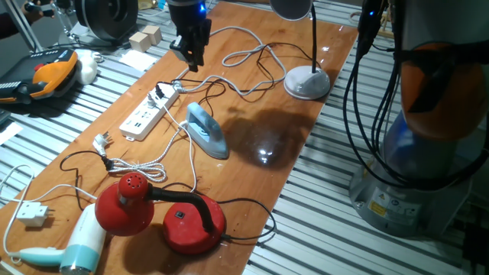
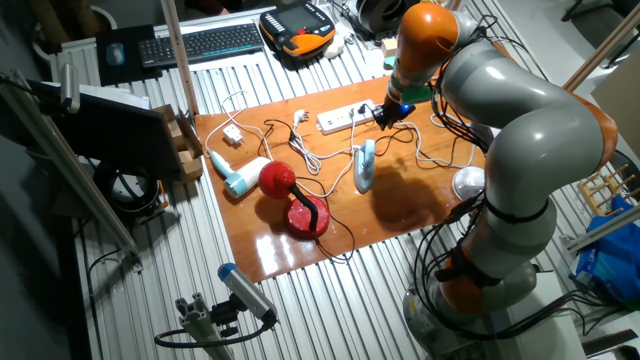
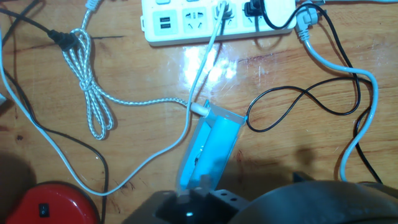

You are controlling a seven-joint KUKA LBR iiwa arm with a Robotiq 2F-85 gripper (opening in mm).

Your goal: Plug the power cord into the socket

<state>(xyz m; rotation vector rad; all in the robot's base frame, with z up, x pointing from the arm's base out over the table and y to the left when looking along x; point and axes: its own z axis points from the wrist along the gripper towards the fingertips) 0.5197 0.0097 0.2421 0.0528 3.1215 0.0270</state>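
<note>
The socket (image 1: 140, 120) (image 2: 345, 118) (image 3: 186, 22) is a long white power strip lying on the wooden table. The power cord's small black plug (image 1: 162, 92) (image 3: 254, 7) sits in an outlet near the strip's far end. Its thin black cord (image 3: 292, 101) loops away over the wood. My gripper (image 1: 192, 63) (image 2: 385, 114) hangs above that end of the strip, clear of the plug. Its fingers look apart and hold nothing. The hand view shows only the dark body of the hand along its lower edge.
A light blue iron (image 1: 206, 130) (image 3: 211, 146) lies just beside the strip, its braided cord not plugged into the strip. A red lamp (image 1: 183, 221), a hair dryer (image 1: 80, 244) and a grey lamp base (image 1: 307, 82) also occupy the table.
</note>
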